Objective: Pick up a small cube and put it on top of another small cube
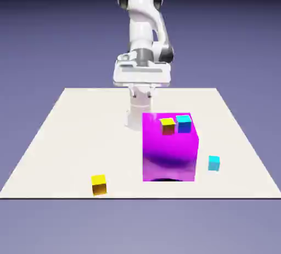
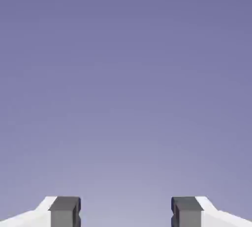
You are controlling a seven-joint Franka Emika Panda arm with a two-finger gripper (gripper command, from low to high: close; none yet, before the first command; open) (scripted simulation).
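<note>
A small yellow cube [image 1: 99, 184] lies near the table's front edge, left of centre. On the exterior view's right, a small cyan cube [image 1: 214, 163] rests on the table. Two more small cubes, one yellow [image 1: 167, 125] and one cyan and blue [image 1: 183, 123], sit side by side on top of a large magenta block [image 1: 169, 151]. My gripper [image 1: 140, 79] hangs high at the far side of the table, well away from every cube. In the hand view the gripper [image 2: 126, 212] is open, with nothing between its fingertips [image 2: 65, 211]; only the backdrop shows there.
The white table [image 1: 66, 132] carries the magenta block right of centre. The arm's base column [image 1: 140, 107] stands just behind the block's far left corner.
</note>
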